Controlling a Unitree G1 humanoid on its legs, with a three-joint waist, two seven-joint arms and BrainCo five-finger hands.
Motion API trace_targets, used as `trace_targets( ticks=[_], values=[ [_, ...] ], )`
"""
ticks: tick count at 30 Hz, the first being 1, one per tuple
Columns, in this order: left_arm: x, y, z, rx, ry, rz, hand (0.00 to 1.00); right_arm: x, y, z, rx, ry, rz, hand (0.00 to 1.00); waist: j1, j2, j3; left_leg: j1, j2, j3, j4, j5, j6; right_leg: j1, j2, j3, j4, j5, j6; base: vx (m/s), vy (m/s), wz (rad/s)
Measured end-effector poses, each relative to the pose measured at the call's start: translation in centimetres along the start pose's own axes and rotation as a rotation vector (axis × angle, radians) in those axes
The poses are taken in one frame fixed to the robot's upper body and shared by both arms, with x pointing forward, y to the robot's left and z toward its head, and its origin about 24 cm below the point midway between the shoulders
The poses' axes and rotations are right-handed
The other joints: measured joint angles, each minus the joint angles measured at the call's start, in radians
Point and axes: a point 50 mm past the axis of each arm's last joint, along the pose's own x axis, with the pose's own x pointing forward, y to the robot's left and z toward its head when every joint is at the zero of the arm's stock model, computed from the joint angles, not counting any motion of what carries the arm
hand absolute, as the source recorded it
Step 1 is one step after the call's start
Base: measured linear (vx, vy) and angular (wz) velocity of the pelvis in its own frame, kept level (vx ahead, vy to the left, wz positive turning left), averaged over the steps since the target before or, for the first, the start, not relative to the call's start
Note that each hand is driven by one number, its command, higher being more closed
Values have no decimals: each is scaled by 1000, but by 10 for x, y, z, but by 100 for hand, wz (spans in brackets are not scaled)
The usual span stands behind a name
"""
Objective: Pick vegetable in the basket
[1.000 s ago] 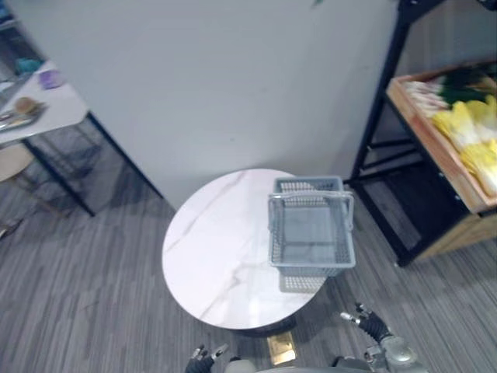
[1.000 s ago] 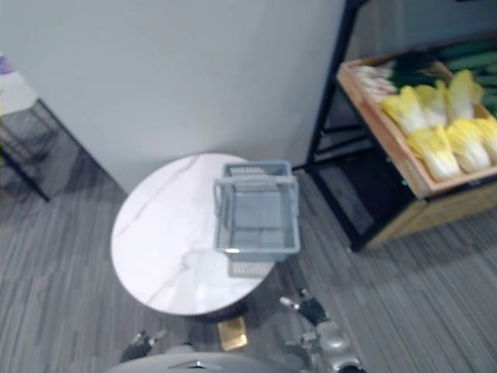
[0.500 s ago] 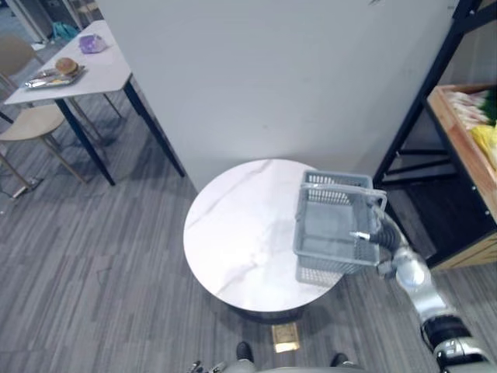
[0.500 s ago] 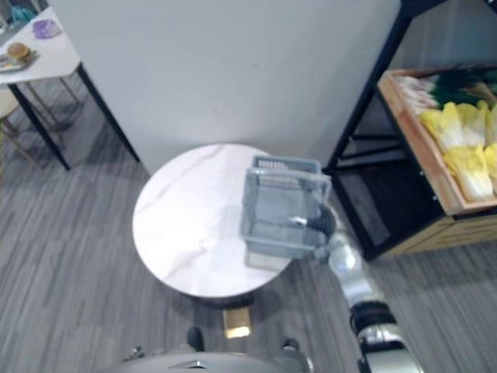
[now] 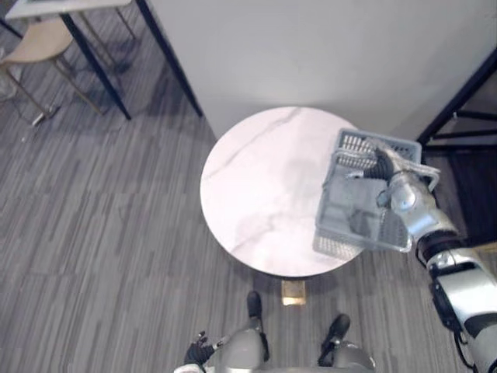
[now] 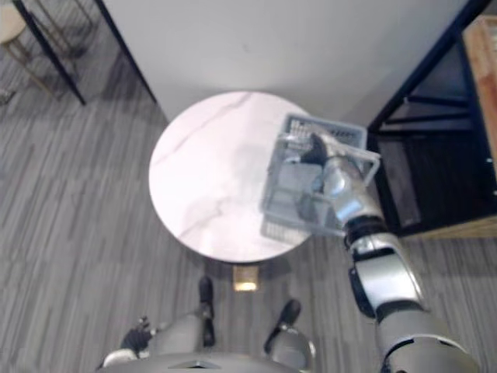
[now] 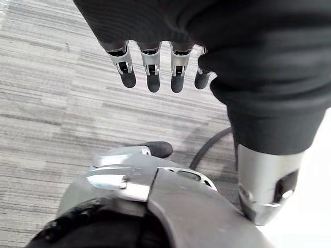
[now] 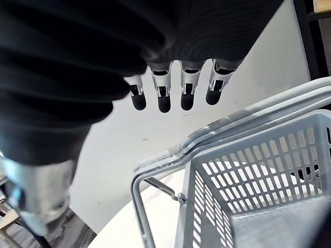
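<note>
The basket (image 5: 345, 221) was found at the rim of the round white bench (image 5: 256, 186), on the side by the black shelf (image 6: 435, 179). No vegetable was seen inside it, and its grey bottom was bare. The right robot hand (image 5: 378, 162) was held just over the basket's two handles (image 8: 243, 121). Its fingers (image 8: 164, 98) were kept loose and nearly straight, side by side, and nothing was gripped. The left robot hand (image 7: 150, 72) was hung low, well apart from the basket, with loose fingers and nothing in it.

The basket was judged to be light and stiff, made of thin plastic with holes in its walls. It would likely be slid easily on the bench if bumped. The two handles looked able to swing, so they would best be taken together at the middle, so that the basket is hung level. It would be made heavier once a vegetable was put in.

Under the basket the bench was seen to be smooth and shiny, like stone. A grey striped floor (image 5: 101, 233) was laid all round. A plain pale wall (image 5: 311, 47) was seen behind the basket, and the shelf just beside it.
</note>
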Motion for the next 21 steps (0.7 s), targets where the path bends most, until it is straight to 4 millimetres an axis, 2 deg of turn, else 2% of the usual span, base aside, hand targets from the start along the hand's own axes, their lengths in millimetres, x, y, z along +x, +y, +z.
trace_targets(
  ticks=[1, 6, 15, 21],
  values=[
    [0, -1, 0, -2, -1, 1, 0, 4, -9, 2, -6, 6, -29, 0, 3, 0, 18, -1, -3, -7, 0, 0, 0, 2, -1, 0, -7, 5, -1, 31, 13, 2],
    [0, -1, 2, -2, -10, 3, 0, 13, -26, 6, -41, 20, -75, 0, 1, 0, 56, -16, -9, -16, -1, 0, 0, -12, -4, 3, -15, 10, 0, 25, 13, -1],
    [1, -3, 3, 7, -14, 6, 0, 13, -47, -10, -52, 85, -135, 0, -2, 5, 98, -22, -12, -37, -3, 0, -1, -14, -4, 5, -27, 14, 0, 0, 0, 0],
    [2, -4, 5, 14, -19, 7, 0, 11, -69, -19, -90, 107, -179, 0, -5, 9, 109, -33, -12, -35, -3, 0, -1, -30, -4, 15, -30, 21, -2, 9, 6, -4]
  ],
)
